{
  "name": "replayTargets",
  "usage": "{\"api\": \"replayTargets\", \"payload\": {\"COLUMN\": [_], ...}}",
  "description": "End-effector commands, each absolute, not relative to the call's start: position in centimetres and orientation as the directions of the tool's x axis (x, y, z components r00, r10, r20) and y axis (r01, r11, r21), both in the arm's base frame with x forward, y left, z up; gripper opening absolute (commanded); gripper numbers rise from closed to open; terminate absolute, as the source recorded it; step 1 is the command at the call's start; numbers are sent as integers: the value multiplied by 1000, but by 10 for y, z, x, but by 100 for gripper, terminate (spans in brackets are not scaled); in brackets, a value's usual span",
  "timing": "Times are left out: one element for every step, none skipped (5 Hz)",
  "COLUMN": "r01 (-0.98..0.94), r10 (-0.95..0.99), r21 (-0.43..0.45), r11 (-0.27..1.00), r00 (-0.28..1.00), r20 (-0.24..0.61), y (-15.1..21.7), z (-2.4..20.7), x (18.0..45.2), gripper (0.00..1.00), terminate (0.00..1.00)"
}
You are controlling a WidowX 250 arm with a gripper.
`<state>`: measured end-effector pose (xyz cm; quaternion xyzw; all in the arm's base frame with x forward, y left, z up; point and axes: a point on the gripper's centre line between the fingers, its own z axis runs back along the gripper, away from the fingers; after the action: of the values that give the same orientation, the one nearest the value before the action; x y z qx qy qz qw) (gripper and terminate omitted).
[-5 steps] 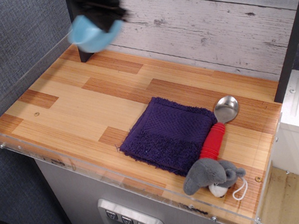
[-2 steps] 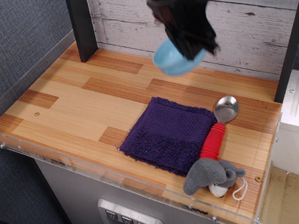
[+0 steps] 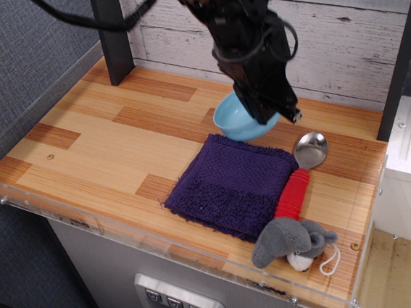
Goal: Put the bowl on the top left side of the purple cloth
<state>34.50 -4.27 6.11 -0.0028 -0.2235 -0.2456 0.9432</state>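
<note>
The light-blue bowl point(image 3: 240, 121) hangs tilted in my gripper point(image 3: 263, 108), just above the far edge of the purple cloth point(image 3: 231, 182). The gripper is black, comes down from the top of the view and is shut on the bowl's right rim. The cloth lies flat on the wooden table, right of the middle. The bowl's lower edge is at or just above the cloth's far corner; I cannot tell whether it touches.
A metal spoon with a red handle point(image 3: 300, 172) lies along the cloth's right edge. A grey stuffed toy point(image 3: 293, 242) sits at the front right. A dark post point(image 3: 112, 33) stands at the back left. A clear acrylic rim point(image 3: 43, 209) borders the table.
The gripper carried the bowl from the back left across to the right, then lowered it down toward the cloth's far edge.
</note>
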Motion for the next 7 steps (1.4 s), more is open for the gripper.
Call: {"api": "replayTargets", "payload": {"r01": [465, 432, 424, 416, 414, 410, 397], "r10": [-464, -438, -434, -426, -424, -418, -382], "r21": [113, 117, 122, 121, 120, 117, 91], "r11": [878, 895, 897, 901, 902, 904, 913], "r00": [773, 795, 797, 804, 803, 799, 759], "r20": [432, 420, 420, 415, 419, 432, 527], "y": [-43, -38, -38, -38, -38, -37, -32], "z": [40, 37, 39, 39, 41, 45, 73], "x": [343, 341, 339, 336, 336, 337, 339], "gripper": [0, 100, 100, 100, 100, 100, 100], "terminate": [0, 0, 0, 0, 0, 0, 0]}}
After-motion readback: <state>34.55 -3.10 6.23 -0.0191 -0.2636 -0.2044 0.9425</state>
